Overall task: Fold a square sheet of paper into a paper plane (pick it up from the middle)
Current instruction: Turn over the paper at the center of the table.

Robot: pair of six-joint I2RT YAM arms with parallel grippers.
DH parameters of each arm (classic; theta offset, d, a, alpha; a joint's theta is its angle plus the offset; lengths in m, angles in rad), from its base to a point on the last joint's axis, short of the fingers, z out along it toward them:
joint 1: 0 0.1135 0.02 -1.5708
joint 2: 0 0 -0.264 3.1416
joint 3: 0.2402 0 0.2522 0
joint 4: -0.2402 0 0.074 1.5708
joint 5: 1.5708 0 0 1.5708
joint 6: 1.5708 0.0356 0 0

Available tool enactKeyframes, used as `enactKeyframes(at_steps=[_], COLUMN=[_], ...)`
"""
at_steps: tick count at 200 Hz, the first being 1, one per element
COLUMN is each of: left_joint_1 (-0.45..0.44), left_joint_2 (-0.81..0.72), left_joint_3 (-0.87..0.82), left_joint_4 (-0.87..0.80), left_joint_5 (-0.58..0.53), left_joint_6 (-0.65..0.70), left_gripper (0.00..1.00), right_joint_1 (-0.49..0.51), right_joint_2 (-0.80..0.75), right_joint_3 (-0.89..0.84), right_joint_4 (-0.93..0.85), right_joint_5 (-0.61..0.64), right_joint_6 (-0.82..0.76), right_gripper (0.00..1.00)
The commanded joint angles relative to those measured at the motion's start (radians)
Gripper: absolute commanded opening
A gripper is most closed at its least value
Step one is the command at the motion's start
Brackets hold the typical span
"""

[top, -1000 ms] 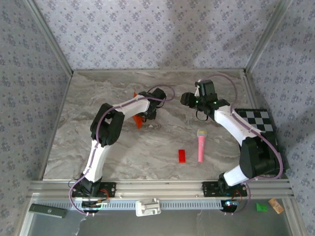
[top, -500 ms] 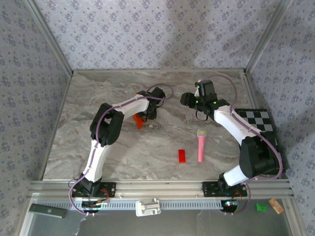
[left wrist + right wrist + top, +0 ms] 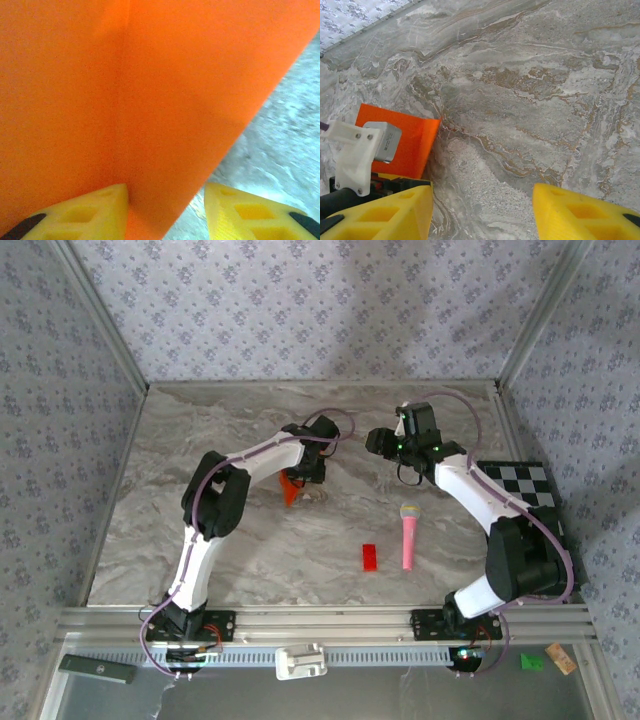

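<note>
Item: square sheet of paper (image 3: 290, 487), creased, on table (image 3: 180, 440), left of and beyond pink microphone (image 3: 409, 535). Left fingers (image 3: 80, 215) spread, straddling its edge. Right fingers (image 3: 580, 212) spread, empty. Advice: close squarely on the centre crease.

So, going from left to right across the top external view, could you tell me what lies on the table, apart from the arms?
orange sheet of paper → small red block → pink toy microphone → checkerboard panel
</note>
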Motion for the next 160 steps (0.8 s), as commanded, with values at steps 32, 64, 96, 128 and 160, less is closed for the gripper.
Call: enactKeyframes(at_steps=[32,64,96,128,160], left_joint_1=[-0.007,-0.005,0.027,0.137,0.329], left_joint_2=[-0.157,-0.229,-0.352,-0.523,-0.687], left_joint_3=[-0.023,-0.052,-0.128,-0.293,-0.522], left_joint_4=[0.037,0.047,0.079,0.13,0.177], left_joint_5=[0.137,0.171,0.192,0.19,0.17], left_joint_6=[-0.068,-0.085,-0.11,-0.152,-0.203], left_gripper=[0.48,0.51,0.55,0.62,0.73], right_joint_1=[-0.018,-0.02,0.028,0.16,0.338], right_joint_2=[-0.008,-0.003,0.02,0.118,0.289], right_joint_3=[-0.037,-0.04,0.018,0.164,0.378], right_joint_4=[0.027,0.026,-0.053,-0.195,-0.358], right_joint_5=[0.014,0.004,0.053,0.168,0.294], right_joint_6=[0.043,0.043,0.005,-0.004,0.008], right_gripper=[0.56,0.57,0.57,0.57,0.58])
